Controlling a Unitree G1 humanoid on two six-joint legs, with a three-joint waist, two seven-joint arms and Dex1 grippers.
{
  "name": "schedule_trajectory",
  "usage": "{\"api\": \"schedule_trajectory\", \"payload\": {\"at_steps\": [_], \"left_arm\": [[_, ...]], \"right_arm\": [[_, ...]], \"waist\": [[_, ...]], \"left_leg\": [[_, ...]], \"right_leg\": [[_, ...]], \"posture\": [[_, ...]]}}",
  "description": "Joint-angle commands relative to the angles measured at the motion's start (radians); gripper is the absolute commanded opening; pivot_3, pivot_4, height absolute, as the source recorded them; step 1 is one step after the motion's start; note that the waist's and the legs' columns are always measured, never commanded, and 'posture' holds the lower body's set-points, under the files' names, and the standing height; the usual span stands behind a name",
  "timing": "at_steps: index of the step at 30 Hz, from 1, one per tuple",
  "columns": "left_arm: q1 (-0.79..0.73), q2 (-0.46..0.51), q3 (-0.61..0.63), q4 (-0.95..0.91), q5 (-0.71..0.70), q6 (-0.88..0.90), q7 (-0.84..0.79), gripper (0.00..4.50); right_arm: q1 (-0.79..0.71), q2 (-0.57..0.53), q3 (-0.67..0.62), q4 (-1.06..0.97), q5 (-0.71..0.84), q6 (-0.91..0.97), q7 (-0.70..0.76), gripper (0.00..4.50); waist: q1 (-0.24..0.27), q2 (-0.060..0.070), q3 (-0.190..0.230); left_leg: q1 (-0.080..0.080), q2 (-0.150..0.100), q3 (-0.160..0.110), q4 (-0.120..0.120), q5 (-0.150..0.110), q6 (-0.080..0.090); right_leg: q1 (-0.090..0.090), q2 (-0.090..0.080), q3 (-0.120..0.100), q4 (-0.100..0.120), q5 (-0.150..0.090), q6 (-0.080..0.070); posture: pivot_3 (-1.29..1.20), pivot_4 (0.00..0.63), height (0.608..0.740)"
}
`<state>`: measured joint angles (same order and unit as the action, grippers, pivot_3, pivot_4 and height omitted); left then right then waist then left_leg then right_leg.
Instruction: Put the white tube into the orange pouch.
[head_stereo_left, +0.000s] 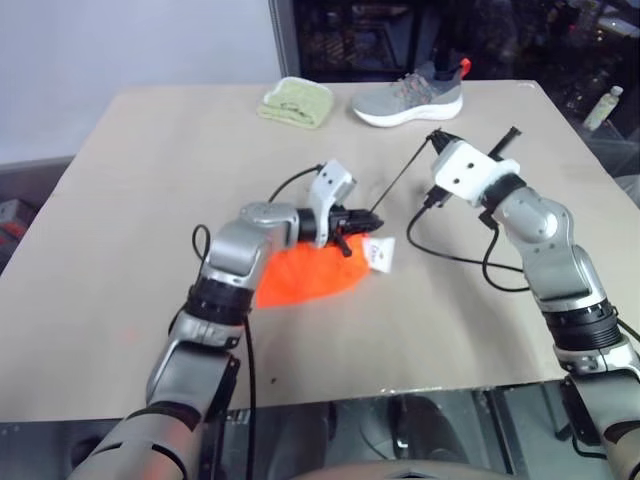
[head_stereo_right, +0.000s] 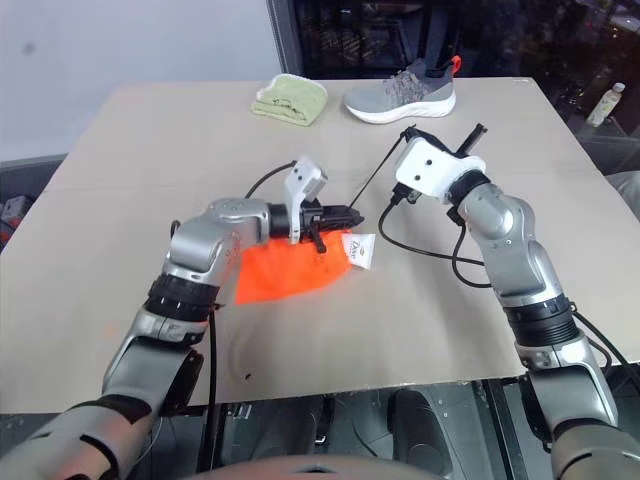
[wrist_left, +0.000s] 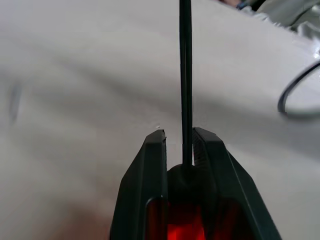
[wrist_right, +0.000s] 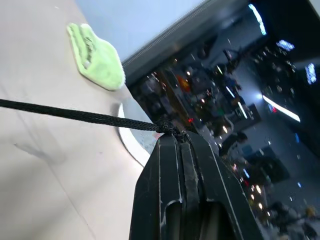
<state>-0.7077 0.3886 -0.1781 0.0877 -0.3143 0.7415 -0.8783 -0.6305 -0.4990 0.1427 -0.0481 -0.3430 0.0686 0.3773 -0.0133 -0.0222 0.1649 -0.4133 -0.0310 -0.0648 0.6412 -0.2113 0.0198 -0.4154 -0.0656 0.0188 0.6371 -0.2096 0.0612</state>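
A: Cord (head_stereo_left: 400, 178) first. It runs taut between the two claws. The right claw (wrist_right: 176, 137) is pressed together on the knotted end of it, raised above the surface (head_stereo_left: 120, 300). The left claw (head_stereo_left: 362, 217) is nearly closed, with the cord passing between its fingers (wrist_left: 156, 150) at the mouth of the orange pouch (head_stereo_left: 305, 275).

B: So where is the white tube?

A: A white tip (head_stereo_left: 380, 254) sticks out just below and beyond the left claw, at the pouch's open end. I take that for the white tube, mostly inside the pouch. I cannot tell how deep it sits.

B: Then the step in hand looks like drawing the pouch shut.

A: That is my reading. To do it well, the left claw should hold the neck of the pouch steady while the right claw draws the cord away from it in a straight line. A slanted pull would likely drag the pouch across the surface.

B: And the tip that sticks out?

A: That is the risk. If the mouth cinches on it, the tube could be squeezed back out. Better to nudge it fully in before tightening.

B: Anything in the way?

A: No. The green cloth (head_stereo_left: 296, 102) and the shoe (head_stereo_left: 408, 98) lie well beyond both claws.
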Motion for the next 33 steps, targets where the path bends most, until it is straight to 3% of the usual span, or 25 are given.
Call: {"api": "schedule_trajectory", "payload": {"at_steps": [1,11,13,17,22,27,33], "left_arm": [[0.027,0.026,-0.015,-0.055,0.020,0.011,0.018,0.24],[0.043,0.074,-0.005,-0.067,0.002,-0.009,-0.012,0.24],[0.031,0.058,0.028,-0.064,-0.029,-0.019,-0.015,0.24],[0.015,0.023,0.070,-0.053,-0.075,-0.015,-0.013,0.24],[-0.004,-0.015,0.056,-0.017,-0.067,-0.033,-0.006,0.24],[-0.028,-0.028,0.090,0.010,-0.087,-0.024,-0.001,0.24],[-0.053,-0.028,0.109,0.041,-0.097,-0.022,0.004,0.24]], "right_arm": [[-0.050,-0.018,-0.073,-0.001,-0.008,0.008,-0.057,0.00],[-0.092,-0.063,-0.119,0.080,-0.027,0.027,-0.121,0.00],[-0.084,-0.053,-0.123,0.068,0.006,0.035,-0.096,0.00],[0.024,0.009,-0.106,-0.070,0.202,0.232,0.100,0.00],[0.199,0.009,-0.017,-0.266,0.350,0.439,0.277,1.50],[0.249,0.006,0.056,-0.339,0.399,0.532,0.335,1.50],[0.168,0.091,0.164,-0.181,0.357,0.466,0.303,1.50]], "waist": [[0.000,0.000,0.000],[0.000,0.000,0.000],[-0.001,0.000,0.000],[-0.001,0.000,0.000],[0.000,0.000,0.000],[-0.004,0.000,0.000],[-0.005,0.000,0.000]], "left_leg": [[0.000,0.000,0.000,0.000,0.000,0.000],[0.000,0.000,0.000,0.000,0.000,0.000],[0.000,0.000,0.000,0.000,0.000,0.000],[0.000,0.001,0.000,0.000,0.000,0.000],[0.000,0.000,0.001,0.001,-0.001,0.001],[0.000,0.000,0.000,0.002,-0.001,0.002],[0.002,0.000,0.000,0.002,-0.001,0.001]], "right_leg": [[0.000,0.000,0.000,0.000,0.000,0.000],[0.000,0.000,0.000,0.000,0.000,0.000],[0.000,0.000,0.000,0.000,0.000,0.000],[0.000,0.000,0.000,0.000,0.000,0.000],[0.000,-0.001,0.000,0.000,0.000,0.000],[0.001,0.000,-0.001,0.001,0.000,0.000],[0.001,0.002,0.000,0.001,0.000,0.000]], "posture": [[0.00,0.150,0.740],[0.00,0.150,0.740],[0.00,0.150,0.740],[0.00,0.150,0.740],[0.00,0.150,0.740],[0.00,0.150,0.740],[0.00,0.150,0.740]]}}
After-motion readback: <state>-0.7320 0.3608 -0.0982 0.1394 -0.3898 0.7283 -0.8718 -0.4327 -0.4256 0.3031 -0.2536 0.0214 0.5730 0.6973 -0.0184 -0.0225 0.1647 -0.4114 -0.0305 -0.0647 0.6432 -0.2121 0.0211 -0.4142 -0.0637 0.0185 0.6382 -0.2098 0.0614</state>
